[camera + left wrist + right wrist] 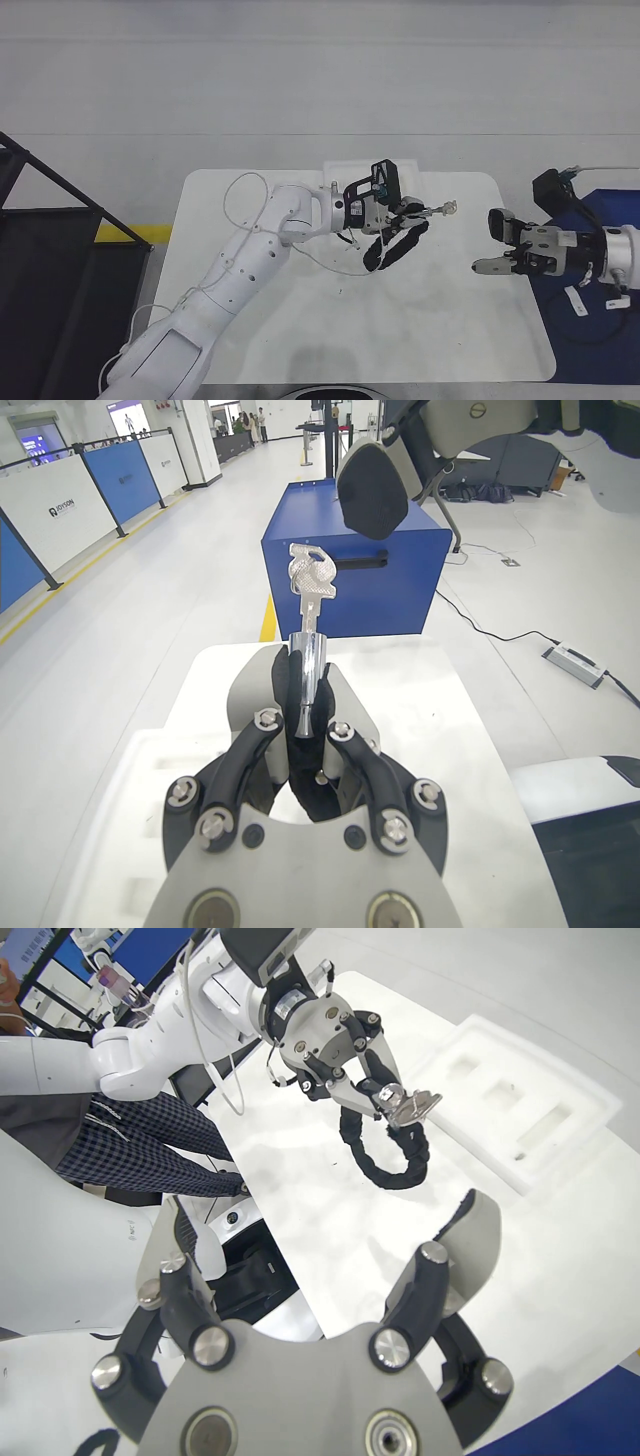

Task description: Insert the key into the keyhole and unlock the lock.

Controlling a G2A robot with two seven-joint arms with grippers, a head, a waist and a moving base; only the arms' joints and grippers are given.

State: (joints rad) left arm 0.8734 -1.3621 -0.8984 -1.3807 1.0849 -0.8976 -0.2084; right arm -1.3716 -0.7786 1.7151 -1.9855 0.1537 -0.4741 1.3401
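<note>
Left fingers (250,692): I am clamping them tight on the chrome barrel of the lock (308,690), holding it up off the table (450,330) with its keyed end pointing toward my other arm.
Key (312,575): it is sitting blade-first in the end of the barrel, and its flat head and ring are sticking out free, with nothing touching them.
Cable (395,1173): the black sheathed loop is hanging below the barrel. Both ends seem to be running up into the lock, though I cannot tell from here whether the catch is released.
Right fingers (482,1233): I am holding them wide open and empty, well apart from the key and roughly facing it.
Step in hand: I am judging the insertion done, so I am standing at the turn — the unlocking itself.
Next move: I am going to need to bring the right fingers in along the key's line, set the pads against the flat faces of the head, close firmly, then twist about the blade's axis — with the left fingers bracing the barrel against rolling.
</note>
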